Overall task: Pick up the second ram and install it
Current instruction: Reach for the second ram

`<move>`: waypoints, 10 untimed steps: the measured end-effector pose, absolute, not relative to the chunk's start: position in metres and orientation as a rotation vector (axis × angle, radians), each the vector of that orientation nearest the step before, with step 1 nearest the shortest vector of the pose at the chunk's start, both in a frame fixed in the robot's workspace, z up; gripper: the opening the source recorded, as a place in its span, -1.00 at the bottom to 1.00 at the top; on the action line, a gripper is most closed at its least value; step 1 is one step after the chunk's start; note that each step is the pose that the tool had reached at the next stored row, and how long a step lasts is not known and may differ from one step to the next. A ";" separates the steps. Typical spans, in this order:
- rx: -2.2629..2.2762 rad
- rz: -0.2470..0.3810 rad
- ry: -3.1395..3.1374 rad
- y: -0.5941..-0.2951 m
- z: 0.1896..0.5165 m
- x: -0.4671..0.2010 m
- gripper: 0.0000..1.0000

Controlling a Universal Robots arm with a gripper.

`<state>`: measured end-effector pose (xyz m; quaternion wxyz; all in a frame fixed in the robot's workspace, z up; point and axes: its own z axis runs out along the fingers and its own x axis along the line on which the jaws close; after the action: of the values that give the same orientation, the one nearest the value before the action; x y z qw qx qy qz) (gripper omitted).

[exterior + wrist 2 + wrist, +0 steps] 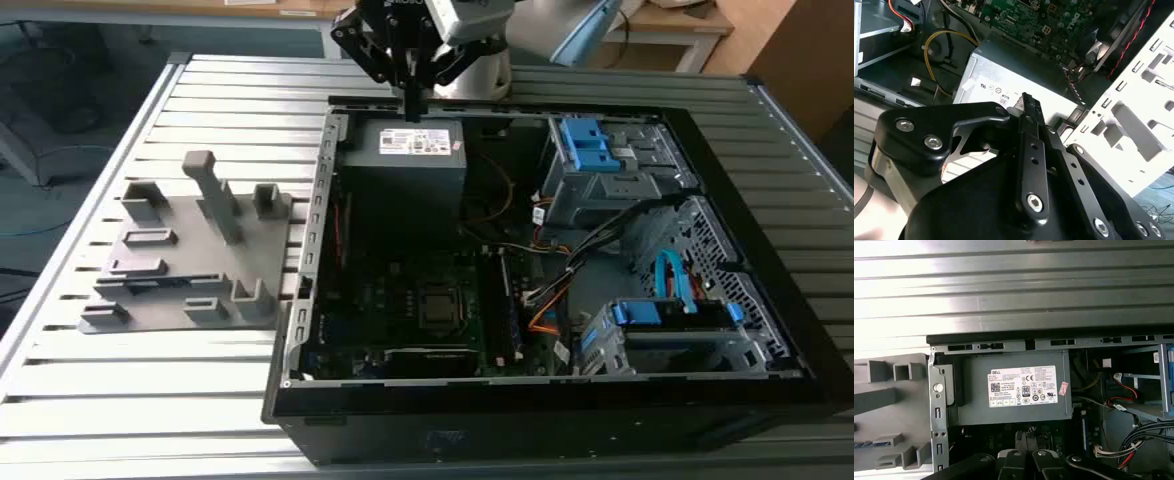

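Our tool point(411, 105) hangs over the power supply point(400, 165), at the back edge of the open case point(315, 262) and well above everything inside it. Its fingers point(1030, 150) are pressed together. In the second wrist view they run side by side to one narrow tip, and we make out nothing pinched between them.

The ram is not at the tool. We take the ram point(865, 444) to be the thin dark strip with bluish dots lying in a slot of the grey fixture point(174, 260), though so little of it shows that we cannot be sure. From the tool it lies off to one side and lower, beyond the case's side wall, out on the counter point(160, 400). In the exterior view that is to the left of the tool.

As far as we can tell, the strip's long axis runs square to that wall. The two fingertips sit side by side along much the same line. We therefore judge that the tool's closing line runs along the strip, not across its flat faces.

The board point(427, 300) lies below the tool too, but past the power supply, deeper in the case. Fixture and board thus lie in different directions from the tool, with the case wall between them.
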<state>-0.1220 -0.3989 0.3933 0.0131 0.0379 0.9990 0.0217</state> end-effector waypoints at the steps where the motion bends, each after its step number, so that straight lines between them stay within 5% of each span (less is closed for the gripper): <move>1: 0.118 0.068 3.112 -0.399 0.393 -0.122 -0.80; 10: 0.118 0.068 3.112 -0.399 0.393 -0.135 -0.80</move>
<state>-0.1349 -0.3989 0.3933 0.0131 0.0379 0.9990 0.0217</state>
